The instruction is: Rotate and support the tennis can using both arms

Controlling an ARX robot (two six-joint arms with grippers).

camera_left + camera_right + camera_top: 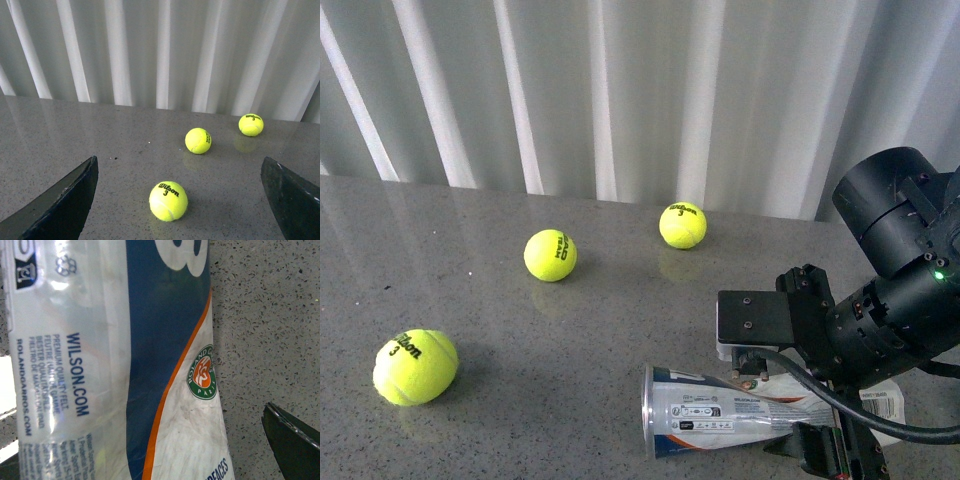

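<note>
The tennis can [720, 415] lies on its side on the grey table at the front right, with its open silver rim facing left. My right arm [890, 290] reaches down over it. In the right wrist view the can's [125, 365] navy, orange and white label fills the space between the fingers of my open right gripper [150, 460]. One dark finger [295, 445] stands apart from the can's side. My left gripper [179, 162] is open, low over the table, with nothing between its fingers. It is out of the front view.
Three yellow tennis balls lie loose on the speckled table [570, 330]: one front left [415, 366], one in the middle [550, 255], one further back [682, 225]. The nearest ball [168, 201] sits ahead of the left fingers. A white corrugated wall [620, 90] closes the back.
</note>
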